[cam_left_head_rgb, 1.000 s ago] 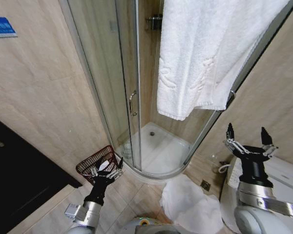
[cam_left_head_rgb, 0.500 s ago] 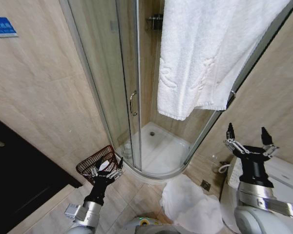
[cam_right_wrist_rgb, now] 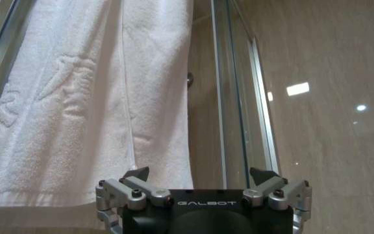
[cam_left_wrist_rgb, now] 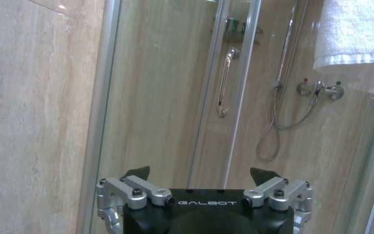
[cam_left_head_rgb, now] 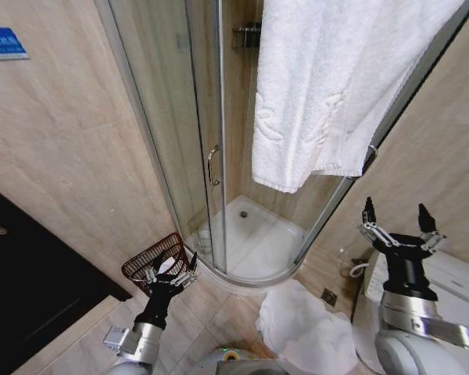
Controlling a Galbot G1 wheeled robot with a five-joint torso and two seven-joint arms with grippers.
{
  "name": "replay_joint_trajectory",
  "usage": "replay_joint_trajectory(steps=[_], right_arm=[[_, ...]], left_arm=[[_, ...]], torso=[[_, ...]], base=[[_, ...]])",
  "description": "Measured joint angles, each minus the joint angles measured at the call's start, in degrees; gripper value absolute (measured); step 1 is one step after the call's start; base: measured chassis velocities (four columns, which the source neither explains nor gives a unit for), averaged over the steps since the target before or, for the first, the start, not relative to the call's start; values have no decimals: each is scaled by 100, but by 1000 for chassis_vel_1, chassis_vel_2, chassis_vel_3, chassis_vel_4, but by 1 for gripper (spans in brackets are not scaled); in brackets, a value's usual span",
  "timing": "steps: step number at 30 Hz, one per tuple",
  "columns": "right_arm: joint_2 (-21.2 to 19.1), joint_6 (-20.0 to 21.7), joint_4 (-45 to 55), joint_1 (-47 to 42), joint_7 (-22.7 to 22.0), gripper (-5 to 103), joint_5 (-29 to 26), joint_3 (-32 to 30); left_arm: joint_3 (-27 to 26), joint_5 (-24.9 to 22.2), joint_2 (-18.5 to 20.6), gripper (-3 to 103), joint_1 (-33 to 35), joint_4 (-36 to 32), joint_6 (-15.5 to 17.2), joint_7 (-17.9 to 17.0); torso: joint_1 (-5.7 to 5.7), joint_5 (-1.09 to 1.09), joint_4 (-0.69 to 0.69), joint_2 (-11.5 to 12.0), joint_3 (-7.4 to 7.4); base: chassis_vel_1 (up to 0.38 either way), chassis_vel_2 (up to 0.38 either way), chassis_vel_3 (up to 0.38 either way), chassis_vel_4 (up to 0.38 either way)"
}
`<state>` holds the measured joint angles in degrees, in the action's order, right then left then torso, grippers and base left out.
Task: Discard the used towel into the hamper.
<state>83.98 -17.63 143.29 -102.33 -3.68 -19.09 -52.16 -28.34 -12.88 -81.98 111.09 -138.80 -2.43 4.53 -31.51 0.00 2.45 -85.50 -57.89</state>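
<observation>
We see the towel [cam_left_head_rgb: 336, 86] hanging over the top edge of the glass shower enclosure [cam_left_head_rgb: 180, 133], draped down well above our right gripper [cam_left_head_rgb: 396, 219], which is raised at the right with its two fingers spread wide and nothing between them. From the right wrist view the towel [cam_right_wrist_rgb: 89, 102] hangs ahead of those open fingertips [cam_right_wrist_rgb: 137, 173], apart from them. The hamper [cam_left_head_rgb: 152, 262] stands on the floor at the lower left, against the curved base of the shower, and our left gripper [cam_left_head_rgb: 170, 275] hovers just in front of it, also spread open and holding nothing. A second white cloth [cam_left_head_rgb: 305, 328] lies crumpled on the floor tiles between our two arms.
</observation>
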Motion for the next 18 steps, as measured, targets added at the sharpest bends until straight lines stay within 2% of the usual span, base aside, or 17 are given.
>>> replay_joint_trajectory(steps=[18], right_arm=[[0, -6, -5, 0, 0, 100, 0, 0]], left_arm=[[0, 0, 0, 100, 0, 0, 0, 0]], torso=[[0, 0, 0, 0, 0]], base=[[0, 0, 0, 0]])
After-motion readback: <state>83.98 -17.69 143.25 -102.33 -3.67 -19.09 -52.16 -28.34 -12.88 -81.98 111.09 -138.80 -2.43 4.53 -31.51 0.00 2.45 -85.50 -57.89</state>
